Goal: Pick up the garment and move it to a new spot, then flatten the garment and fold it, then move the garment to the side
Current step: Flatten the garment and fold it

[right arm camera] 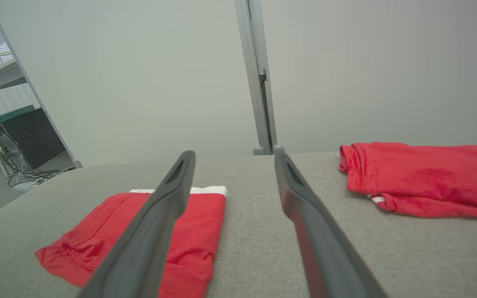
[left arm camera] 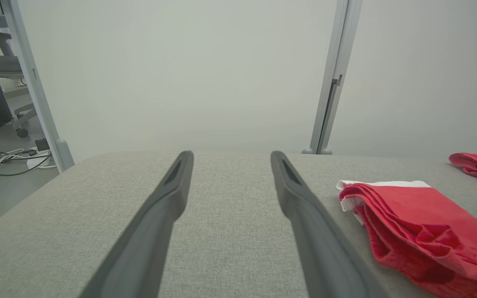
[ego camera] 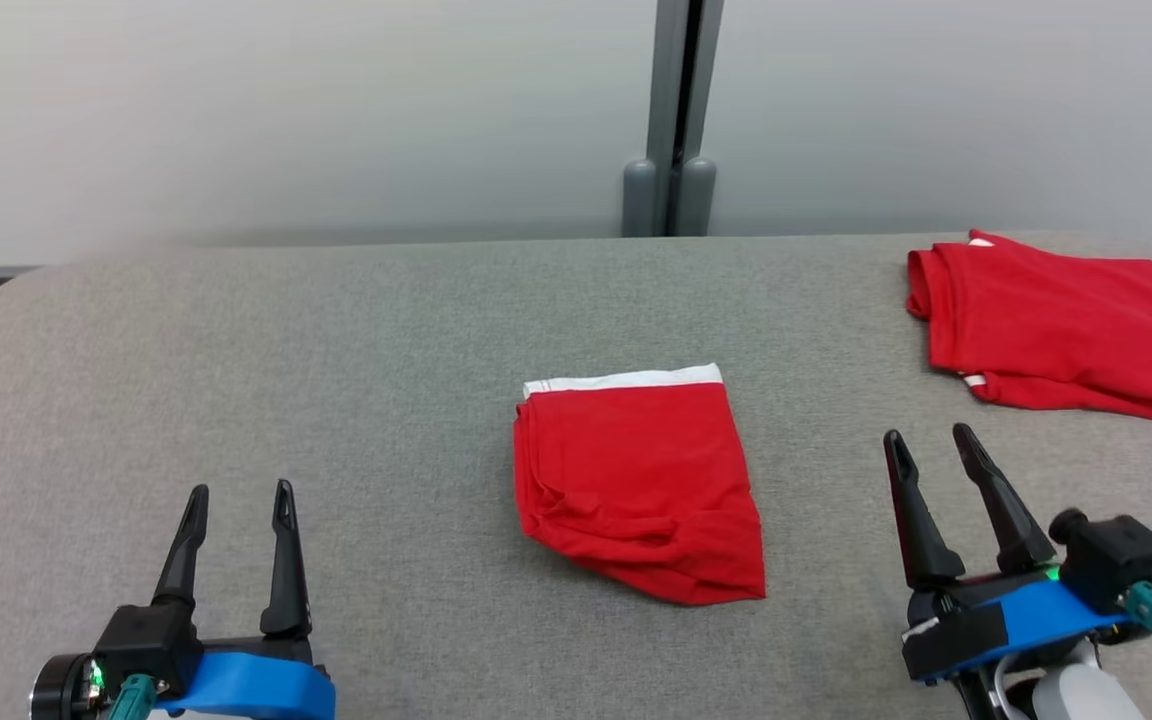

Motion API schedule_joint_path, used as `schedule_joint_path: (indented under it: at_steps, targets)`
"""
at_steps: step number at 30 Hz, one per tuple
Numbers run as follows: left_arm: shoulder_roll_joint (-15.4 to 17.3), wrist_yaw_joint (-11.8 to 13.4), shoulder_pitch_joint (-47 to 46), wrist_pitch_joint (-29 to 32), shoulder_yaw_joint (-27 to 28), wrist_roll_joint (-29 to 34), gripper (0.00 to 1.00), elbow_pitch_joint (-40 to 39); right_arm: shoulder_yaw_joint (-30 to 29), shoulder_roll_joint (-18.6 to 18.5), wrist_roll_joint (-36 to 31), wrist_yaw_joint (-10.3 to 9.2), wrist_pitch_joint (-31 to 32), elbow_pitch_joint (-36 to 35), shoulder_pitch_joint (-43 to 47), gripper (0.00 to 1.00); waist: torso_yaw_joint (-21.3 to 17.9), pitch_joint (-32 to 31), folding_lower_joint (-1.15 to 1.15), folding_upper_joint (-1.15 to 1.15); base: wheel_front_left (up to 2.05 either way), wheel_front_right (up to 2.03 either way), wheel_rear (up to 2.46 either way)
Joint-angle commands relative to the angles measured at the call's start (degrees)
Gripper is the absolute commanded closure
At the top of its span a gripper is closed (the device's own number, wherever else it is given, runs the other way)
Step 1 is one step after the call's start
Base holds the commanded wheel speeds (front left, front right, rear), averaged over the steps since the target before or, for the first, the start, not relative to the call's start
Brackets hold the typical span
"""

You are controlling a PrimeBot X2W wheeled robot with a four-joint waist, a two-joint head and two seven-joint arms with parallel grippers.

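The folded red cloth garment with a white waistband [ego camera: 636,480] lies flat near the middle of the grey fabric-covered table [ego camera: 336,350], its waistband edge toward the far side and its near right corner rumpled and loose. Both arms hang low over the near edge, apart from the garment: the left jaws stand spread and empty well to its left, and the right jaws stand spread and empty to its right, between it and a second folded red garment [ego camera: 1061,330] that rests at the far right of the table. Folding looks done, so what remains, as I judge it, is carrying the garment to the side, and that is where trouble could start. A pinch that catches only the top layer, or only one edge, would let the lower layers drop and the fold open. Dragging it instead of lifting it could bunch the layers against the textured table cover, most likely at the rumpled corner. Because the two garments share one colour and the right jaws sit near both, a reach could land on the wrong one, or the carried one could be set overlapping the other and disturb it. No brand, label or readable writing shows anywhere; the white waistband looks plain as far as can be told
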Motion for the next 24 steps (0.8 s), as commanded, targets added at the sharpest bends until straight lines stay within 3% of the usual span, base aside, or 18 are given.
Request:
schedule_joint_path:
  at_steps: [1, 11, 24]
  targets:
    - [0.0, 0.32, 0.86, -0.13, 0.23, 0.57, 0.0, 0.05, -0.85, 0.45, -1.4, 0.03, -0.16, -0.97, 1.9, 0.0, -1.12, -1.1, 0.0, 0.0, 0.0, 0.0, 0.0]
    - [0.03, 1.19, 3.26, -0.13, -0.07, 2.27, 0.0, 0.59, -4.71, 3.2, -6.69, 0.03, -0.15, -4.19, 7.3, 0.0, -2.74, -3.2, 0.0, 0.0, 0.0, 0.0, 0.0]
    - [0.36, 1.73, 4.9, -0.13, -0.25, 2.45, 0.0, 0.94, -5.83, 5.15, -10.54, 0.03, -0.16, -3.71, 9.99, 0.0, -1.37, -3.49, 0.0, 0.0, 0.0, 0.0, 0.0]
